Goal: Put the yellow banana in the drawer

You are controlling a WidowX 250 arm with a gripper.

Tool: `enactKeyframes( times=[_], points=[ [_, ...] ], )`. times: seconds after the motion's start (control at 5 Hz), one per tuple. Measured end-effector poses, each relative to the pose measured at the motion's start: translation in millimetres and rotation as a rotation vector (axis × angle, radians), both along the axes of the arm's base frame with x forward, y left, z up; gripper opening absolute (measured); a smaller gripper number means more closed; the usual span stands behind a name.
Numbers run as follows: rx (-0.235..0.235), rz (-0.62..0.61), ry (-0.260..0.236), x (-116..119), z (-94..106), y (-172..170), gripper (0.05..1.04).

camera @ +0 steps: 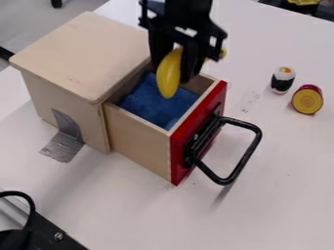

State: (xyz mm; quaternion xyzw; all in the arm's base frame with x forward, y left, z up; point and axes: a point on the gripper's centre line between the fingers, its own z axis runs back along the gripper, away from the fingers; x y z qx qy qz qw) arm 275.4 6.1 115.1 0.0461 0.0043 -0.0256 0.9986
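The black gripper hangs over the open drawer from the top of the view, shut on the yellow banana. The banana hangs with its lower end pointing down, above the blue cloth that lines the drawer. The drawer is pulled out of a light wooden box and has a red front with a black handle. Part of the drawer's back is hidden behind the gripper and banana.
The wooden box stands at the left, fixed to the white table by grey tape. A sushi-like toy and a round red-and-yellow piece lie at the right. Black equipment occupies the lower left corner.
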Motion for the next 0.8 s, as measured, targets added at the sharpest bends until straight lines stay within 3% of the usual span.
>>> enactKeyframes(
  times=[0.2,0.4,0.6,0.8],
  points=[
    [0.023,0.020,0.041,-6.5,-10.9,4.0,0.552],
    [0.026,0.030,0.066,-13.9,-18.7,5.2,0.622],
    [0.036,0.038,0.079,-17.3,-20.8,5.9,0.923],
    [0.041,0.041,0.080,-21.4,-17.3,3.0,1.005]
  ],
)
